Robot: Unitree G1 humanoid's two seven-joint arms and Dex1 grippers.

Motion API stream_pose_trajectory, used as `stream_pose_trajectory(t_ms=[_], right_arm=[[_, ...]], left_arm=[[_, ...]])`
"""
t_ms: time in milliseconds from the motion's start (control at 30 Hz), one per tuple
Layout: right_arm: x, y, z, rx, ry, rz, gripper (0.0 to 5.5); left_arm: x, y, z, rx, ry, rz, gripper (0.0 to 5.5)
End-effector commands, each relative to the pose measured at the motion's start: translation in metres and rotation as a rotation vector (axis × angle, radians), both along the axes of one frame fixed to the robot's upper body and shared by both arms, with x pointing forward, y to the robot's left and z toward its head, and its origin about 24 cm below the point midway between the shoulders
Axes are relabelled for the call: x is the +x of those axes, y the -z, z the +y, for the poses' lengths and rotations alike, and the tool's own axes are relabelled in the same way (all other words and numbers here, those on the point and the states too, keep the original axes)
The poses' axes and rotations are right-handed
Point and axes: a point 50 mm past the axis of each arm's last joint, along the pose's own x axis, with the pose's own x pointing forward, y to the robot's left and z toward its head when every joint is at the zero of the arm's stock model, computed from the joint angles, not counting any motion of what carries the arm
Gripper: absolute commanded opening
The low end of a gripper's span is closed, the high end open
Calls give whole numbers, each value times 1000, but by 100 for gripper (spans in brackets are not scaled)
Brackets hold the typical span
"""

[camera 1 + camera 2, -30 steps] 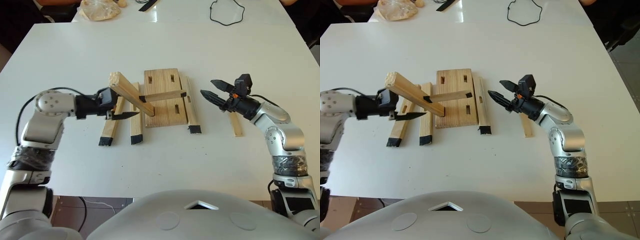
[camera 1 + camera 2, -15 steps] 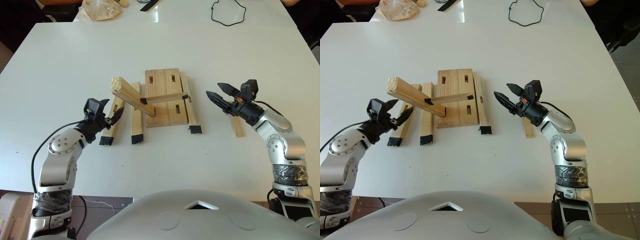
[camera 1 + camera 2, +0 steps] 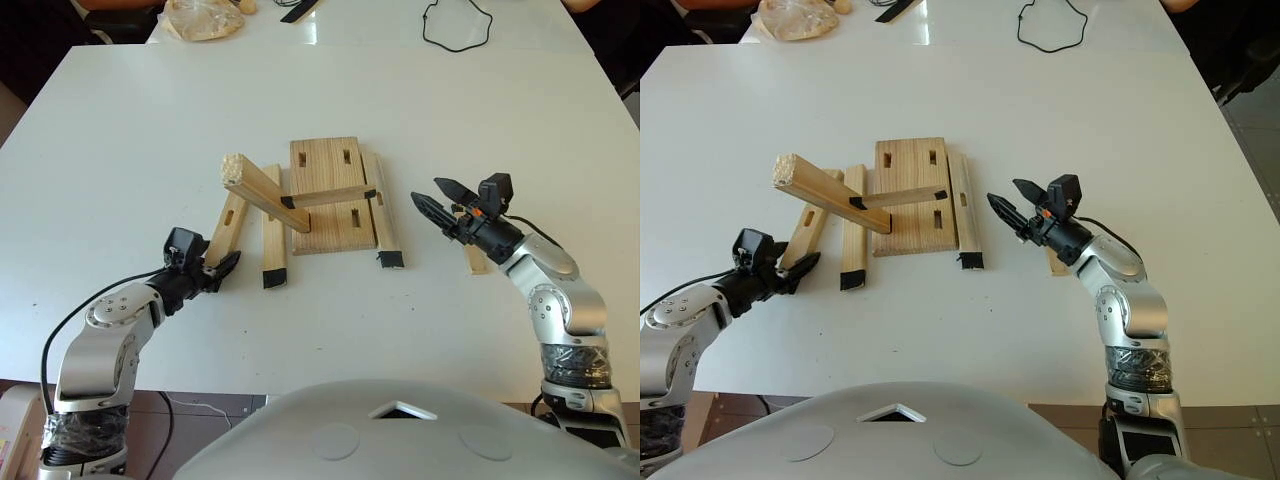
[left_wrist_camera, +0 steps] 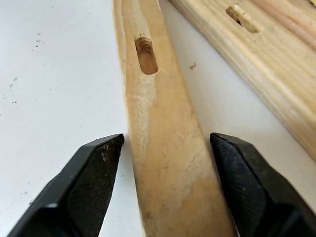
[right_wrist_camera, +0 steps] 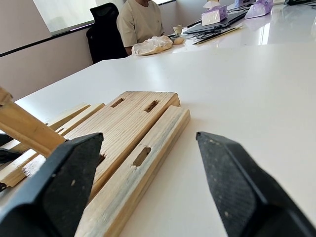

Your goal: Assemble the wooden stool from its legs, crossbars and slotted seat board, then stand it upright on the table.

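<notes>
Seat board [image 3: 325, 170]: flat mid-table, slots up.
Flat legs [image 3: 272, 235]: three, lengthwise toward the robot.
Raised leg [image 3: 262, 190]: one, tilted, high end far-left.
Left gripper [image 3: 222, 268]: apart, straddling leftmost leg [image 4: 158, 98] at its near end.
Right gripper [image 3: 428, 191]: apart, right of board.

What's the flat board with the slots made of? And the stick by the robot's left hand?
The seat board looks like pale, probably unvarnished wood: grain lines show, with no shine. The leg between the open jaws of the left gripper looks the same: streaky grain, a rough-cut slot.
</notes>
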Motion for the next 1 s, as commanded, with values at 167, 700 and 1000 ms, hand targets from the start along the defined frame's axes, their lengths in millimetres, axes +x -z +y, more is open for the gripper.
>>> stream_pose_trajectory(t_ms=[167,700,1000], right_arm=[[1,1,2,27,51,21,348],[113,-58,-17,-581,418,-291,348],[78,-195,60,465,-410,-304,348]], left_arm=[[-17,17,15,42,-20,190,229],[94,-143,4,-668,-143,-692,203],[68,-218,-50,-866,592,-782,203]])
